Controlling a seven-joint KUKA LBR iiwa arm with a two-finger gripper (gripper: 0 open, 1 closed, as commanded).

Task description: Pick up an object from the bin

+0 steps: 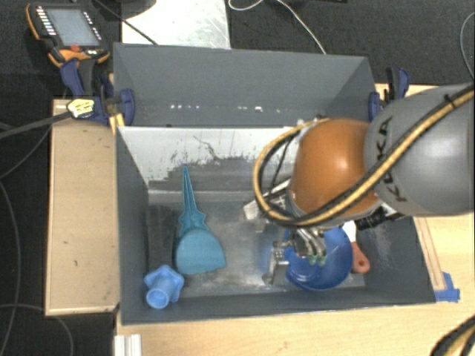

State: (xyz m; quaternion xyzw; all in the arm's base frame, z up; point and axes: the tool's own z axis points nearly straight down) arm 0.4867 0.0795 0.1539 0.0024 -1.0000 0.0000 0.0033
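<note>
- Grey metal bin (239, 252) holds a few loose things, lying apart on its floor.
- From the right the arm (427, 162) reaches in over the rim, its thick grey link lying across the bin's right side.
- An orange cover (326, 165) sits at the wrist, with black and yellow cables (265, 170) looping round its left side.
- Below the cover the gripper (294, 256) points down into the near right part of the bin, at the left edge of a dark blue round bowl (332, 270).
- Whether the gripper is open or closed cannot be told; the wrist hides much of it.
- A small orange-red piece (360, 259) lies just beside the bowl on its right.
- Well apart, at the left, lie a teal-blue scoop (195, 245) with a long tapering handle and a small blue knobbed piece (162, 286) in the near left corner.
</note>
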